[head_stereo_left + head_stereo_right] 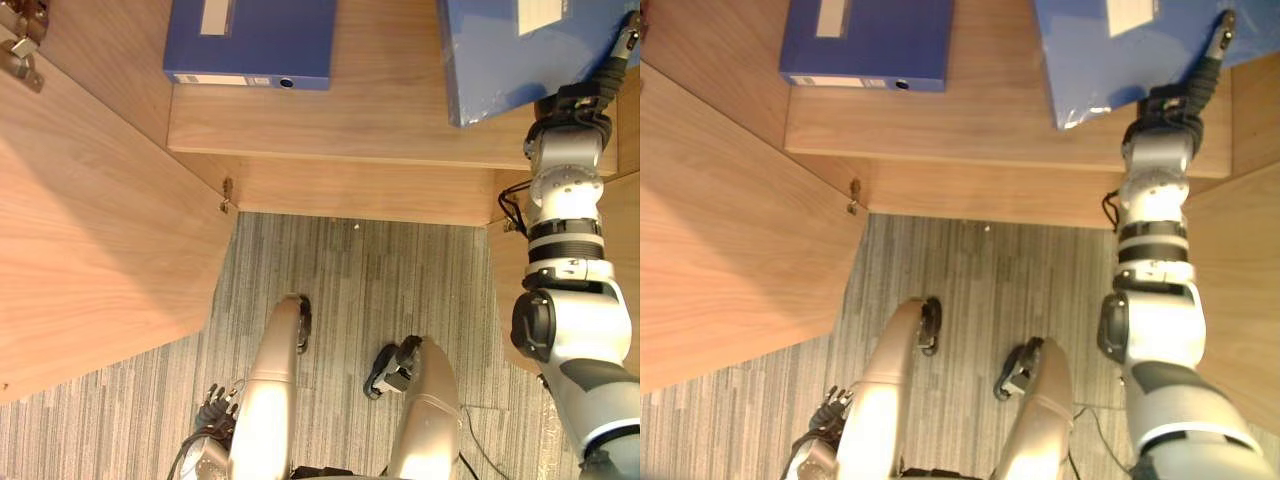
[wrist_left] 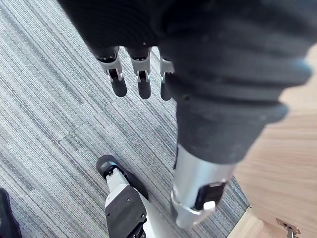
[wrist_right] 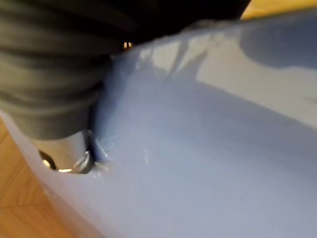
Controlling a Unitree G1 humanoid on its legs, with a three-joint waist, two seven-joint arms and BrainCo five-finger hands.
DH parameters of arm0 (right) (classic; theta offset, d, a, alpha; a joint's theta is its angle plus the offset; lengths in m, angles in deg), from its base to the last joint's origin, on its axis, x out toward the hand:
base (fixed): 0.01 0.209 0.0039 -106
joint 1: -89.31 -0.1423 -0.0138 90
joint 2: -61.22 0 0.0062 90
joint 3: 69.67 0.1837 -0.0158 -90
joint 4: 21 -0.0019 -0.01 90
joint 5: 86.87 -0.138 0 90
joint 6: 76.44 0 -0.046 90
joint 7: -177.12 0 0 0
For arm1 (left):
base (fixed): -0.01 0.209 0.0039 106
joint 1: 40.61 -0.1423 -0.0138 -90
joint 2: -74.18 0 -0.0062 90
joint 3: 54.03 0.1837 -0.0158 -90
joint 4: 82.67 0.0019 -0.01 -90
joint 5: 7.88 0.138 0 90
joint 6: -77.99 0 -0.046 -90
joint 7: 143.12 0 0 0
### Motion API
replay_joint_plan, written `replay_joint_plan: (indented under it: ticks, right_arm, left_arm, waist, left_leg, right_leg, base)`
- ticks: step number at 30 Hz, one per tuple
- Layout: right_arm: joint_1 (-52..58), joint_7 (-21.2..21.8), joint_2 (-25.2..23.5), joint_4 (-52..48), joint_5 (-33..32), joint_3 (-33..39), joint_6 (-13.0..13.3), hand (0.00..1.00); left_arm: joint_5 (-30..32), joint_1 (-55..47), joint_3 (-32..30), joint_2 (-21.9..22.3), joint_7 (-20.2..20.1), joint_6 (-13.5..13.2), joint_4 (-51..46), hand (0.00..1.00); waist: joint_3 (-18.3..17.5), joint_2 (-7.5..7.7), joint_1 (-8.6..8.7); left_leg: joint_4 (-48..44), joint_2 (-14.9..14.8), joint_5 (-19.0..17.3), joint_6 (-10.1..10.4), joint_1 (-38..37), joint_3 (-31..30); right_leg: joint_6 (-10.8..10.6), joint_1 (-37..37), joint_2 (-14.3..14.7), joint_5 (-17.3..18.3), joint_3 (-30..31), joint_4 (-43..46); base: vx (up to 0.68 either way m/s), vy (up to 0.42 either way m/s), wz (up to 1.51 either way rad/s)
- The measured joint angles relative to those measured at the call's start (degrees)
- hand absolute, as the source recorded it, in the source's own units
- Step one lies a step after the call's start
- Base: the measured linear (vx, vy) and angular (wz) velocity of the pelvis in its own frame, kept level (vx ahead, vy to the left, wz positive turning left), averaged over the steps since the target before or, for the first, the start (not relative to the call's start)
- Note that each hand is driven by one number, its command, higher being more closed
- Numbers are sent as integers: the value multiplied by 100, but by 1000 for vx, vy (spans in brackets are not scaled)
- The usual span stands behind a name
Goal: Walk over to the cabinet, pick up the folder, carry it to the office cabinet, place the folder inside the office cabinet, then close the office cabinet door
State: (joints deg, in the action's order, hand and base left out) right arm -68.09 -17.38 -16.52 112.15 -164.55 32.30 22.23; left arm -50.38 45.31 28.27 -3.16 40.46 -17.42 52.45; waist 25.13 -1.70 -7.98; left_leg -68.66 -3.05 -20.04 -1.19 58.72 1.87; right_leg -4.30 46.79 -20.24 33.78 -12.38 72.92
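**A:** Where is the folder (image 1: 520, 60) right now?

**B:** At the far right of the shelf (image 1: 380, 110) inside the office cabinet (image 1: 330, 185), its near corner short of the shelf's front edge. The right hand (image 1: 1212, 55) is on its right side, with the arm stretched forward into the cabinet.

**A:** Is the hand clasping it or only resting on it?

**B:** Clasping it. In the right wrist view the blue cover lies right against the hand. I think the arm reaches that far so the folder ends up well inside, clear of the doors.

**A:** And the other hand?

**B:** The left hand (image 2: 141, 74) hangs low over the grey carpet (image 1: 350, 290). Its fingers are side by side, nearly straight, and hold nothing. It looks parked out of the way, since one arm does the placing.

**A:** Is anything else on the shelf?

**B:** A second blue folder (image 1: 250, 40) lies flat at the far left, well apart from the first, so there is room.

**A:** And the doors?

**B:** The left door (image 1: 90, 250) and the right door (image 1: 1240, 290) both stand swung open toward the robot. Closing is not yet done, and I judge the placing nearly complete.
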Motion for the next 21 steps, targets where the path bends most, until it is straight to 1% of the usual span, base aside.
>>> replay_joint_plan:
  ticks: [7, 10, 13, 15, 16, 19, 21]
  right_arm:
    - [-643, -327, 4, 279, 10, 14, 14, 100]
    - [-858, -543, 6, 447, 15, -39, 0, 100]
    - [-1002, -668, 6, 528, 21, -99, -40, 100]
    - [-1011, -868, 6, 699, 12, -103, -47, 100]
    - [-1011, -907, 6, 726, 12, -103, -48, 0]
    - [-1013, -999, 6, 727, 2, -80, -30, 0]
    - [-1052, -1049, 9, 725, 0, -69, 31, 0]
  left_arm:
    - [0, -154, 101, 63, 167, -27, -147, 0]
    - [21, -185, 114, 78, 194, -38, -245, 0]
    - [22, -188, 132, 85, 253, -65, -358, 0]
    - [21, -188, 163, 87, 306, -78, -437, 0]
    - [21, -188, 166, 87, 316, -82, -437, 0]
    - [19, -188, 166, 92, 378, -115, -437, 0]
    - [15, -188, 166, 93, 388, -130, -436, 0]
  waist:
    - [-79, -135, -64]
    - [-96, -147, -94]
    - [-109, -161, -117]
    - [-109, -161, -167]
    - [-109, -161, -175]
    - [-108, -163, -186]
    - [-108, -164, -184]
  left_leg:
    - [34, 127, 117, 51, 131, -140]
    - [30, 174, 147, 56, 223, -149]
    - [15, 181, 199, 61, 419, -155]
    - [11, 181, 209, 66, 471, -159]
    - [12, 182, 211, 66, 482, -160]
    - [21, 194, 219, 67, 536, -165]
    - [32, 208, 220, 69, 537, -165]
  right_leg:
    - [50, 19, -108, 51, -160, 66]
    - [76, 107, -167, 79, -170, 140]
    - [78, 305, -178, 78, -170, 193]
    - [79, 364, -178, 78, -170, 204]
    - [79, 377, -179, 78, -171, 204]
    - [80, 420, -189, 79, -180, 204]
    - [84, 421, -201, 82, -182, 204]
  base:
    - [-24, -10, 14]
    - [-21, -13, 10]
    - [-15, -1, 3]
    - [0, 0, 0]
    - [0, 0, 0]
    - [0, 0, 0]
    - [-1, 2, 2]
